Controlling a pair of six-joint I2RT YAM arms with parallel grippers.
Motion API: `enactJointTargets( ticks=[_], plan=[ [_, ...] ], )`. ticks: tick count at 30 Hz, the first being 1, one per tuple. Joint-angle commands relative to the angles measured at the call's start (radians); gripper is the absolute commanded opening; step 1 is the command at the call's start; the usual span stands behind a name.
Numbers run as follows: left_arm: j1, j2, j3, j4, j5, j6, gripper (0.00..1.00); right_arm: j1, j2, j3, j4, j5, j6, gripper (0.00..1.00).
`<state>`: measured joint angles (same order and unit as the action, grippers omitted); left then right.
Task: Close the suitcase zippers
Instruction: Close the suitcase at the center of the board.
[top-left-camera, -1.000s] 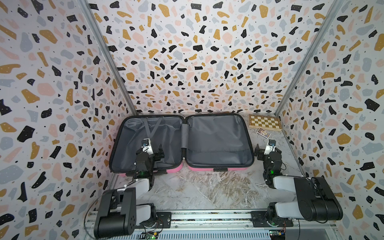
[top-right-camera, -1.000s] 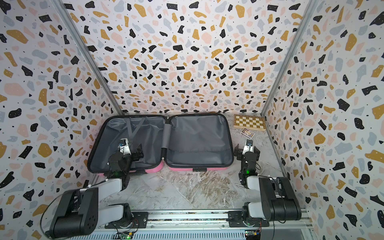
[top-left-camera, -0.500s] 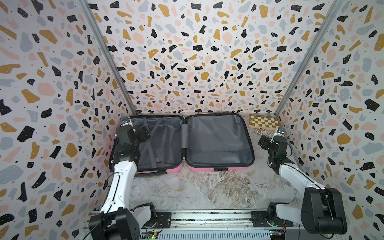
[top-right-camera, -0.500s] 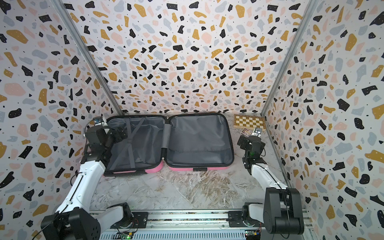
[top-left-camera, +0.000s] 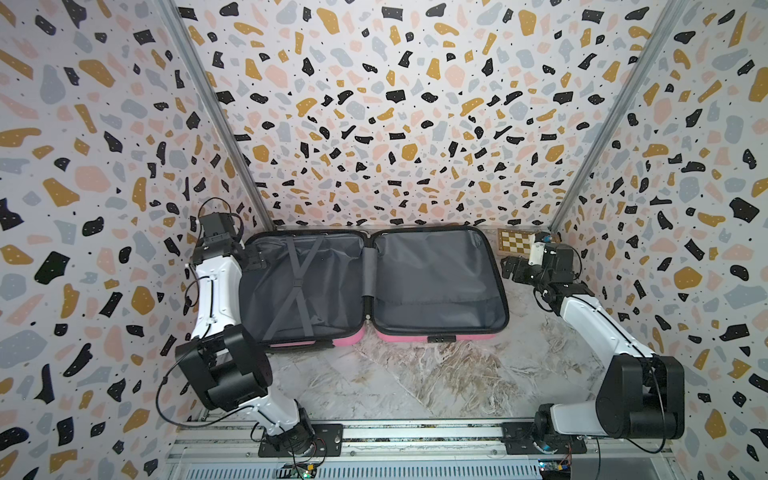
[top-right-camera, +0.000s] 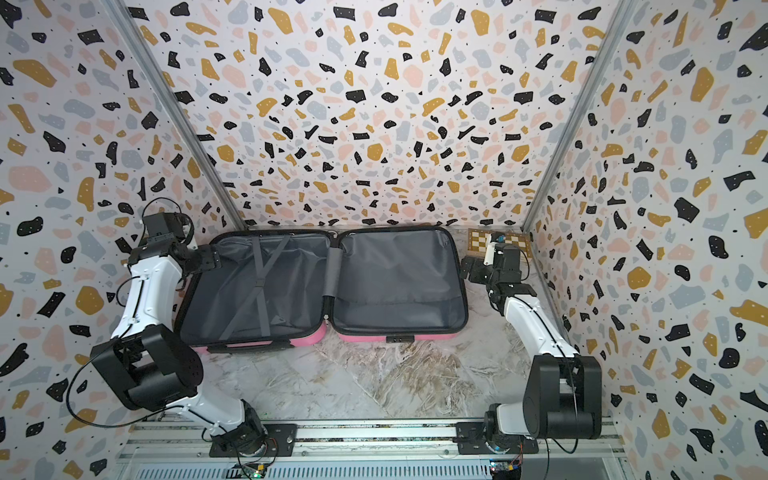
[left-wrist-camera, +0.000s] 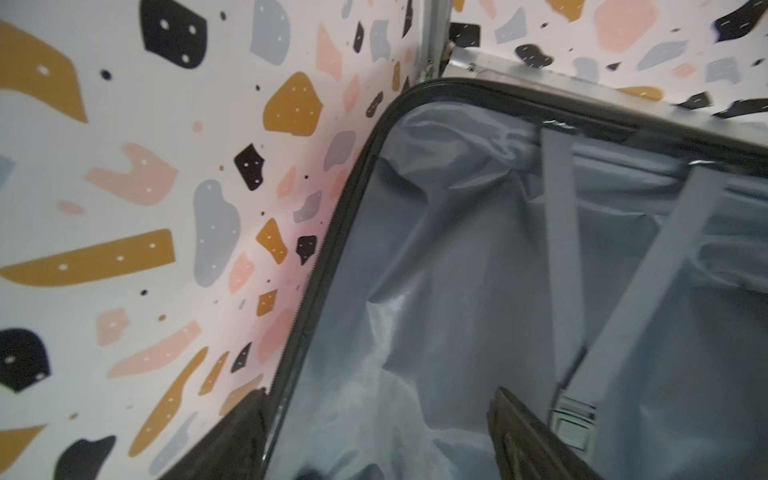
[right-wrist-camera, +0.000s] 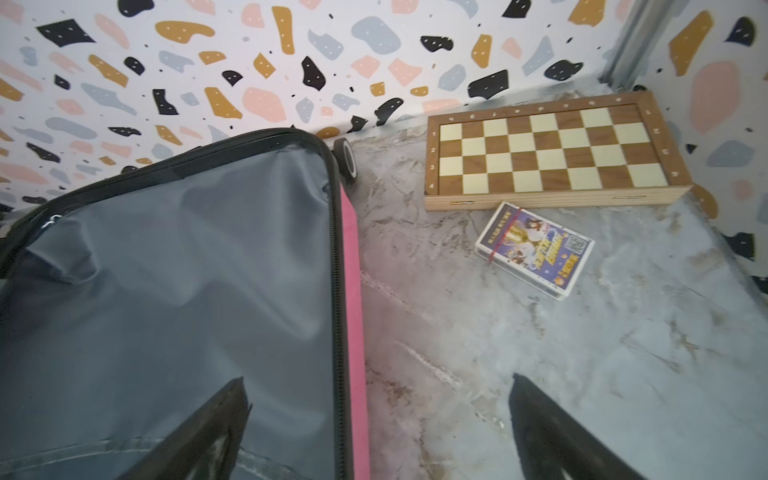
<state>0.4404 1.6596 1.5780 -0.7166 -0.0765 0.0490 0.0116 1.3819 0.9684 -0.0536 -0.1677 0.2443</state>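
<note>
Lying flat and fully open at the far side of the table (top-left-camera: 415, 374), the suitcase (top-left-camera: 436, 282) shows you both grey-lined halves face up, with the hinge in the middle and the pink shell edge toward the near side. The zippers (right-wrist-camera: 338, 291) are undone and run as a black band along each rim. Crossed straps (top-left-camera: 299, 286) span the left half.

Your left gripper (left-wrist-camera: 378, 392) sits at the far left corner with its jaws apart. One finger is outside the rim and one is over the lining, gripping nothing. Your right gripper (right-wrist-camera: 378, 378) is spread wide at the right rim, straddling it, also empty.

Further right, a chessboard (right-wrist-camera: 552, 153) lies in the far right corner. A card box (right-wrist-camera: 536, 249) lies just near of it.
</note>
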Motion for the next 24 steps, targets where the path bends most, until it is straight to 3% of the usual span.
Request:
enactJointTargets(
  ticks=[1, 5, 7, 10, 16, 20, 24],
  plan=[
    [0.064, 0.054, 0.084, -0.088, 0.008, 0.032, 0.74, 0.009, 0.006, 0.050, -0.067, -0.089, -0.016, 0.97],
    [0.079, 0.122, 0.147, -0.106, 0.041, 0.026, 0.69, 0.027, 0.009, 0.066, -0.086, -0.096, -0.014, 0.97],
    [0.079, 0.149, 0.161, -0.109, -0.005, 0.029, 0.62, 0.034, 0.010, 0.077, -0.092, -0.095, -0.007, 0.96],
    [0.086, 0.170, 0.159, -0.094, -0.088, 0.035, 0.62, 0.038, 0.011, 0.104, -0.106, -0.104, 0.008, 0.96],
    [0.107, 0.218, 0.153, -0.093, -0.013, 0.053, 0.54, 0.050, 0.020, 0.173, -0.144, -0.079, 0.007, 0.96],
    [0.115, 0.262, 0.169, -0.112, 0.013, 0.054, 0.41, 0.053, 0.027, 0.186, -0.146, -0.077, 0.011, 0.96],
    [0.121, 0.296, 0.180, -0.123, 0.048, 0.054, 0.40, 0.062, 0.036, 0.197, -0.152, -0.070, 0.009, 0.96]
  ],
)
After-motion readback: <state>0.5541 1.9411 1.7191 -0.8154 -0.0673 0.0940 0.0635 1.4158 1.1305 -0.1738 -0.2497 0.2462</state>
